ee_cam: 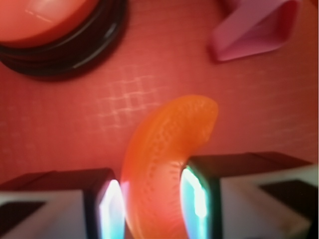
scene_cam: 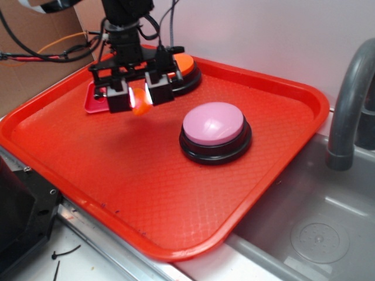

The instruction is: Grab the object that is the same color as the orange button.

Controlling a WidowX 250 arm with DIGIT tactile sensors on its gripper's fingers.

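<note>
Since the orange crescent is seen clamped between the jaws beside the orange button, the grab is judged essentially made.

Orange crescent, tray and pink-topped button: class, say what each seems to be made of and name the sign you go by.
Orange crescent: probably glossy, slightly translucent plastic; it glows between the gripper fingers and shows a fine ridged pattern.
Tray: likely moulded red plastic, with a waffle-textured floor and a smooth, shiny raised rim.
Pink-topped button: seemingly smooth plastic dome with soft highlights, on a glossy black base.
</note>
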